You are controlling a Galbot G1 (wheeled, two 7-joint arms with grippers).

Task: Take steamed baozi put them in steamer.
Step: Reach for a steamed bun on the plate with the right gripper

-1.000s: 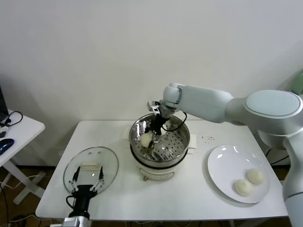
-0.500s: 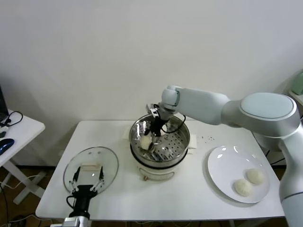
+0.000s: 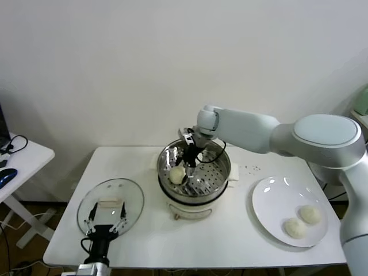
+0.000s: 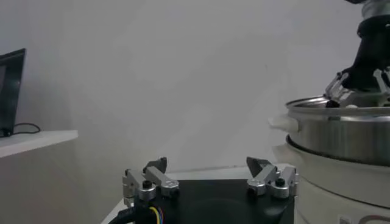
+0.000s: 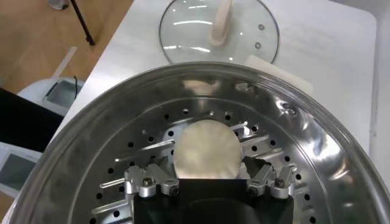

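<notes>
A wide white rectangular table (image 3: 230,241) stands against a pale wall and carries everything here. Near its middle sits the round shiny steel steamer basket (image 3: 221,172) with a perforated floor, on a cream-white cooker base (image 3: 190,208). Toward the robot's right lies a flat round white plate (image 3: 273,201) holding two small domed cream-white steamed baozi, one (image 3: 310,214) just beside the other (image 3: 296,227). Toward the robot's left lies a round glass lid (image 3: 129,195), flat on the table. The right gripper (image 3: 187,160), at the end of a long white arm, reaches down into the steamer; its fingers (image 5: 150,181) are spread apart and hold nothing. A third cream-white baozi (image 3: 177,174) rests on the steamer's perforated floor, on the side toward the glass lid; in the right wrist view this bun (image 5: 206,152) lies just ahead of the parted fingers, free of them. The left gripper (image 3: 105,223) waits low at the table's near edge, over the glass lid, with its fingers (image 4: 151,181) open wide and empty.
</notes>
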